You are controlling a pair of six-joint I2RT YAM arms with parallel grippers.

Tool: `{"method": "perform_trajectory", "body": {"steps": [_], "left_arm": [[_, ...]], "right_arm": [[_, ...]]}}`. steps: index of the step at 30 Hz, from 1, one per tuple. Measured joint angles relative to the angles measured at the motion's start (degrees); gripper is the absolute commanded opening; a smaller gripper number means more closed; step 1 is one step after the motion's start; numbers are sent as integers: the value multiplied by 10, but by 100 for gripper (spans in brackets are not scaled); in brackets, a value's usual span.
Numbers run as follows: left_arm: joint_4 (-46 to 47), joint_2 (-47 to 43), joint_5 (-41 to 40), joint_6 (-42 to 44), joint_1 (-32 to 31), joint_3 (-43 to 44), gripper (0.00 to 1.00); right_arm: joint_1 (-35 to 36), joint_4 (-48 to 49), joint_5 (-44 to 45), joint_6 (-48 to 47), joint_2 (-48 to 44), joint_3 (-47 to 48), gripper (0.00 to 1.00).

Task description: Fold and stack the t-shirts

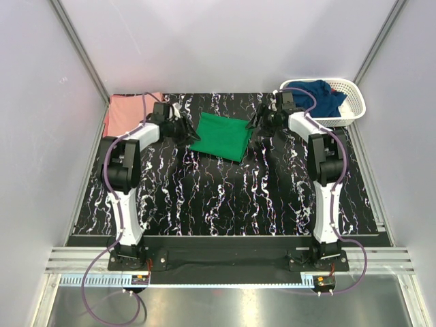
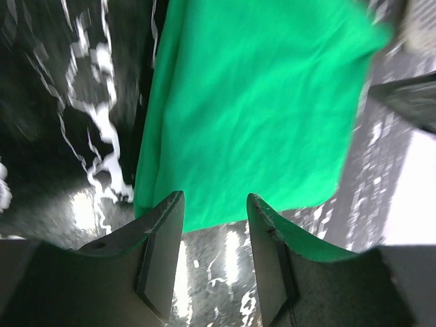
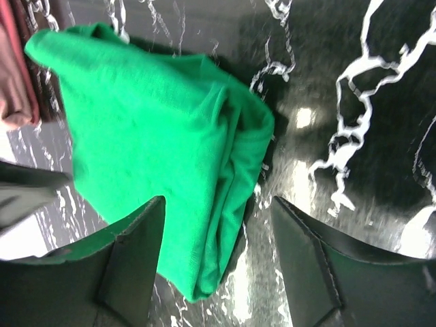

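A bright green t-shirt lies folded into a rectangle on the black marbled mat, between my two grippers. At its left edge my left gripper is open. In the left wrist view the green t-shirt ends just beyond the fingertips, and the gap of the gripper holds nothing. My right gripper is open at the right edge. In the right wrist view the layered fold of the green t-shirt lies under the wide gap of the gripper, ungripped. A salmon pink t-shirt lies flat at the back left. A navy t-shirt is heaped in the basket.
A white lattice basket stands at the back right corner of the mat. The pink t-shirt's edge shows at the left of the right wrist view. Grey walls close in the sides and back. The arm bases sit at the near edge.
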Motion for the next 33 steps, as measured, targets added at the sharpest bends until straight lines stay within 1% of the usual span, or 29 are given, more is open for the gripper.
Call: {"method": "perform_trajectory", "body": {"steps": [4, 8, 11, 12, 14, 15, 17, 21, 25, 27, 29, 33], "left_arm": [[-6, 0, -23, 8, -16, -32, 45], [-7, 1, -38, 7, -18, -42, 39], [-3, 1, -49, 4, -19, -57, 37], [3, -1, -49, 1, -19, -64, 35], [15, -12, -53, -3, -21, -81, 34], [19, -21, -55, -5, -23, -96, 32], [25, -33, -55, -9, -27, -118, 31], [41, -62, -52, -21, -38, -163, 31], [41, -107, -54, -36, -56, -214, 36], [30, -136, -56, -45, -70, -234, 36], [17, -161, -57, -54, -81, -239, 39], [-3, -174, -68, -57, -76, -221, 39]], "right_arm": [[0, 34, -19, 0, -21, -51, 68], [0, 56, -39, 2, -21, -81, 62], [0, 68, -55, 1, -21, -93, 56], [0, 71, -60, 0, -21, -96, 51], [0, 83, -73, -2, -21, -103, 48], [0, 92, -83, -2, -21, -111, 43], [0, 104, -100, -3, -21, -127, 41], [0, 122, -127, -2, -26, -170, 44], [1, 127, -129, -7, -70, -226, 46], [1, 125, -129, -11, -89, -247, 46], [1, 121, -129, -17, -104, -255, 47], [1, 116, -132, -31, -119, -252, 53]]}}
